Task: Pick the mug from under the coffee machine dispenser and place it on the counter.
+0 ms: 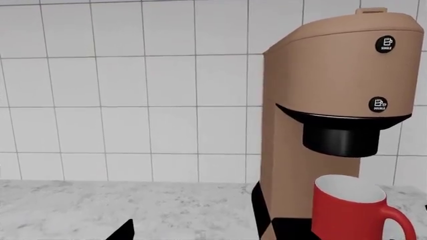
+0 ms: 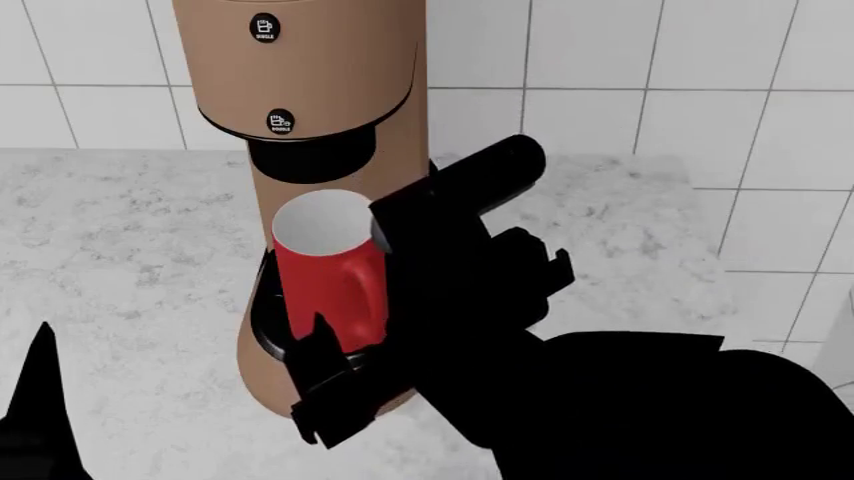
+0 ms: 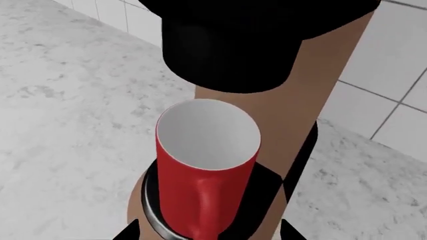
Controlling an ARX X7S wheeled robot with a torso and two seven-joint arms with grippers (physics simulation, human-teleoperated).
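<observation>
The red mug (image 2: pixel 327 270) stands on the black drip tray (image 3: pixel 155 210) of the tan coffee machine (image 2: pixel 320 70), directly under the black dispenser nozzle (image 1: pixel 343 137), its handle turned outward from the machine toward the right gripper (image 2: pixel 334 375). That gripper sits low in front of the machine, its jaws apart and lined up on either side of the handle side of the mug; in the right wrist view only two dark fingertips (image 3: pixel 130 231) show, flanking the mug's base without clearly touching it.

Risks, as I judge them: the gap between mug rim and nozzle looks tight, so lifting straight up could knock the rim into the nozzle. Drawing the mug outward from the machine first seems safer. Closing the jaws on the handle alone, not the body, could let the mug swing or tip.

The right arm's black bulk hides the right part of the machine's base and much of the marble desk (image 2: pixel 120 230) in the head view. Of the left gripper (image 1: pixel 123 231), only a dark sliver appears, away from the machine, so whether its jaws are apart or together cannot be told.
</observation>
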